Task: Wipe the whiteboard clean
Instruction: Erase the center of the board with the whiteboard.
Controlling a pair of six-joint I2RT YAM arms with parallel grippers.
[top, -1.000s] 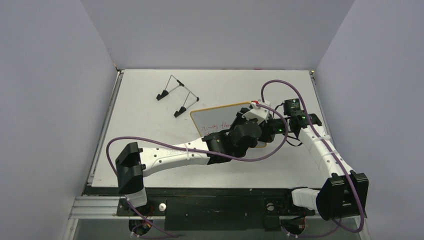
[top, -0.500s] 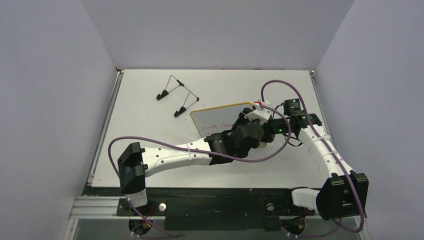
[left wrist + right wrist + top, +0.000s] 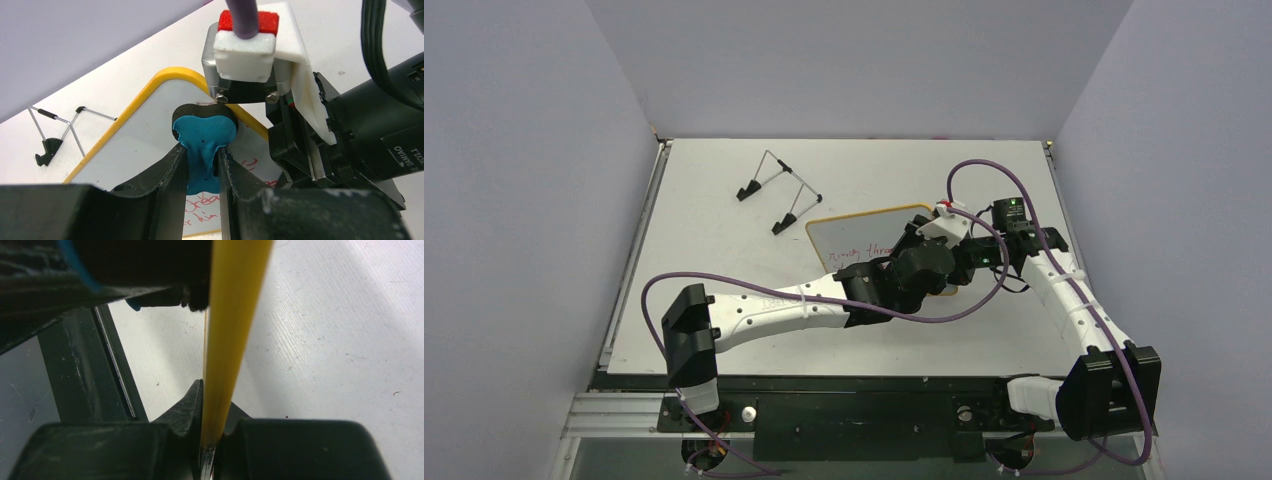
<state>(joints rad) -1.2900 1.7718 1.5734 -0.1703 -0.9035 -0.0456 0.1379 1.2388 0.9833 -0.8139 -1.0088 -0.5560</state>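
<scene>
The whiteboard point(image 3: 856, 232) has a yellow-orange rim and red handwriting on its near part. It is held up off the table at a tilt. My right gripper point(image 3: 967, 262) is shut on its right edge; in the right wrist view the rim point(image 3: 235, 315) runs edge-on between the jaws of this gripper point(image 3: 216, 440). My left gripper point(image 3: 931, 243) is shut on a small blue eraser point(image 3: 205, 142), which presses against the board's face point(image 3: 145, 145) near its far right corner. Red writing point(image 3: 200, 206) shows below the eraser.
A thin wire stand with black feet point(image 3: 779, 190) stands at the back left of the table, also in the left wrist view point(image 3: 60, 130). The right wrist camera housing point(image 3: 245, 55) sits close above the eraser. Purple cables loop over both arms.
My left arm has shifted slightly right and away with the eraser against the board. The right arm and the board have hardly moved.
</scene>
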